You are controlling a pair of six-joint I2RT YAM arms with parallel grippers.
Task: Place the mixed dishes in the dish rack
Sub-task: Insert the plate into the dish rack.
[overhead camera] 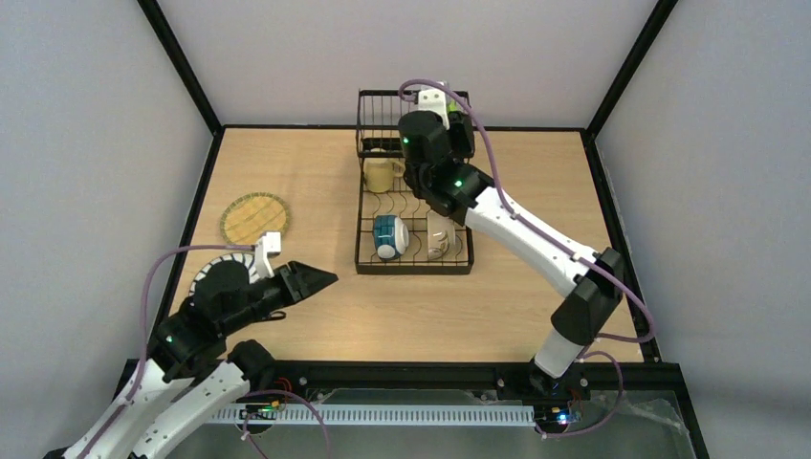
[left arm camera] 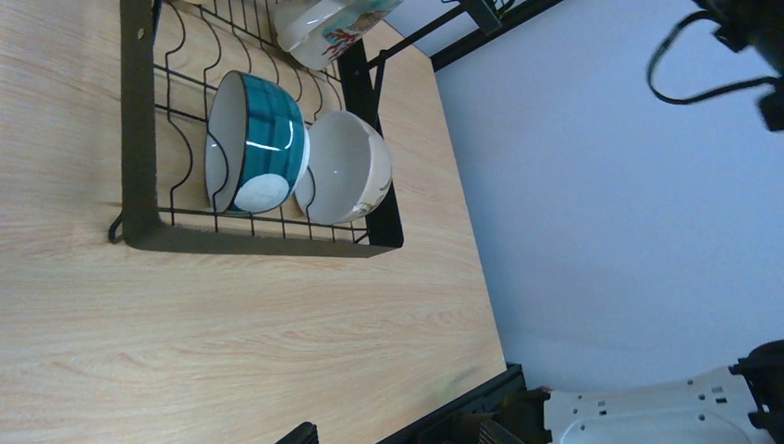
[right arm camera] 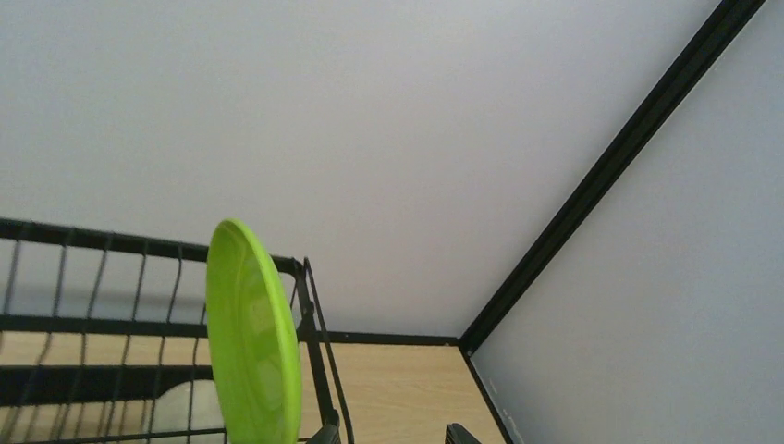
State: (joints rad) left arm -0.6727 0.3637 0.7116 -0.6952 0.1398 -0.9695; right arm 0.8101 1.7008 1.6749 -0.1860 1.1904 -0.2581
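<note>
While the right arm (overhead camera: 516,225) reaches over the black wire dish rack (overhead camera: 413,269), the left claw (overhead camera: 320,278) hovers wide open above the wooden table (overhead camera: 287,182). Left wrist: teal-blue ceramic bowl (left arm camera: 259,143) and cream-white bowl (left arm camera: 347,166) stand on edge, side by side in the rack. Right wrist: lime green round plate (right arm camera: 251,342) upright at the tall basket end, right claw (right arm camera: 390,435) parted, empty, just beside it.

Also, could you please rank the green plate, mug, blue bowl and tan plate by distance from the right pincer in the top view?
1. lime green plate, beside the right pincer at the dish rack's far end.
2. pale yellow mug, left side of the rack.
3. blue bowl, near left corner.
4. tan woven plate, on the table, far left.
</note>
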